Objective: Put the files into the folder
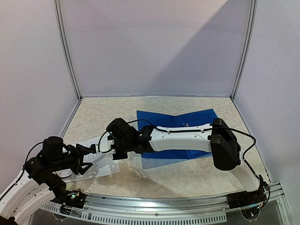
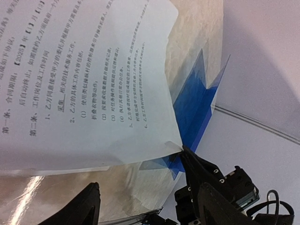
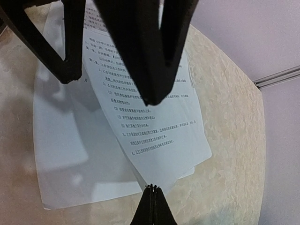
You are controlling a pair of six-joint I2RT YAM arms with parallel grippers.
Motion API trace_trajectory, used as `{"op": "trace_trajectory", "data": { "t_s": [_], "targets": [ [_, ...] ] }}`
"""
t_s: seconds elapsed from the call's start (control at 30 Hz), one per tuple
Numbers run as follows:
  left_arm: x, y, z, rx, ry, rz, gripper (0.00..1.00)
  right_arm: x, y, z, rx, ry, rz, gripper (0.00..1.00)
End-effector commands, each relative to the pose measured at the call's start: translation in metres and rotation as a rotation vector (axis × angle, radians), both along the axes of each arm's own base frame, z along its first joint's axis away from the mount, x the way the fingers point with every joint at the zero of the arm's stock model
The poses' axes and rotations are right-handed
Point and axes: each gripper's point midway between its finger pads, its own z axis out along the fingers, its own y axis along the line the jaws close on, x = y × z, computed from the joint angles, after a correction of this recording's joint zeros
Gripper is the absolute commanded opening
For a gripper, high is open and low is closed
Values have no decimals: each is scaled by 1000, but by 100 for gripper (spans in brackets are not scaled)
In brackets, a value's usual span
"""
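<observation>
The files [image 3: 159, 122] are white printed sheets lying at the left of the table [image 1: 101, 165]. My right gripper [image 3: 152, 188] is shut on the near corner of the top sheets and holds that corner off the table. In the left wrist view the raised sheet [image 2: 84, 84] fills the upper left, with the right gripper [image 2: 186, 153] pinching its corner. My left gripper [image 2: 150, 208] is open and empty just beside the sheets [image 1: 90, 158]. Its fingers [image 3: 140, 47] show dark above the sheets in the right wrist view. The blue folder [image 1: 187, 124] lies open at the table's middle, partly under the right arm.
The folder's clear flap [image 1: 157, 163] lies on the marbled table [image 1: 197, 173] towards the front. Pale booth walls and metal posts [image 1: 68, 51] close the back and sides. A metal rail [image 1: 164, 204] runs along the front edge by both arm bases.
</observation>
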Motion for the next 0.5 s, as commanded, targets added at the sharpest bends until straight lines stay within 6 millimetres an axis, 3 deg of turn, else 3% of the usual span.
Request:
{"op": "trace_trajectory", "data": {
  "t_s": [0.0, 0.47],
  "targets": [
    [12, -9, 12, -60, -28, 14, 73, 1, 4, 12, 33, 12, -12, 0],
    [13, 1, -9, -127, -2, 129, 74, -3, 4, 14, 37, 41, -8, 0]
  ]
}}
